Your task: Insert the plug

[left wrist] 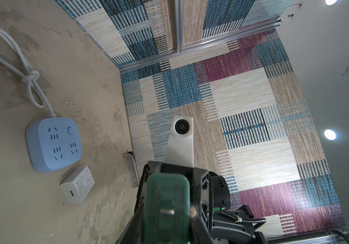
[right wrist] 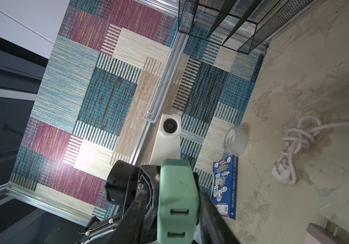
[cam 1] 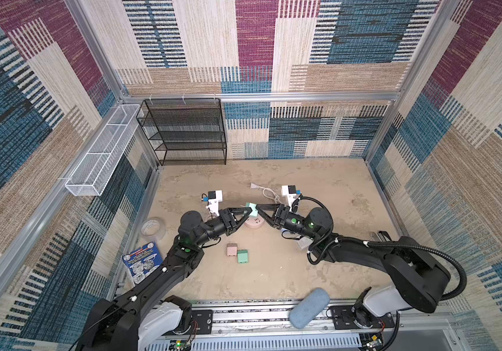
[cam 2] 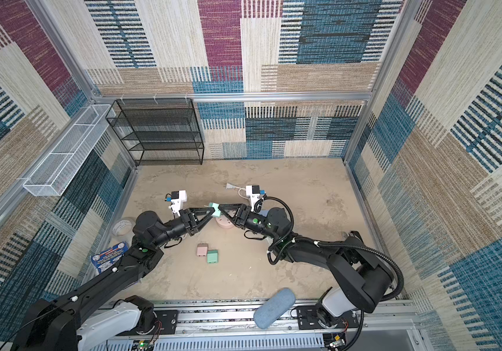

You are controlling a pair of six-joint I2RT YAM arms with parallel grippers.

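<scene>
Mint-green cube-shaped charger plug (right wrist: 177, 200), closest to the lens in the right wrist view, held in mid-air between both arms, directly above a round pale-pink socket hub (cam 1: 254, 225) on the beige table (cam 1: 319, 273). The left gripper (cam 1: 245, 213) is clamped tight on the plug. The right gripper (cam 1: 258, 209) straddles the same body with narrow jaws, though I cannot tell whether its pads press the plastic. To a bystander this reads as a hand-over: the plug lies sideways, so a change of hands would probably free its pin face and let it be turned down toward a socket. The right wrist view shows two USB ports on the end facing it. The left wrist view shows the opposite end, in shadow, bearing a metal pin. The left wrist view reveals a pale-blue square power strip (left wrist: 54, 145), its knotted white cable (left wrist: 29, 80) and a small white cube charger (left wrist: 77, 184), of which I can pick out only the cable clearly in the top views. The top views show a pink adapter (cam 1: 231, 249) and a green adapter (cam 1: 242, 256) lying side by side on the table, well apart from the hub. Which socket is intended cannot be told.
</scene>
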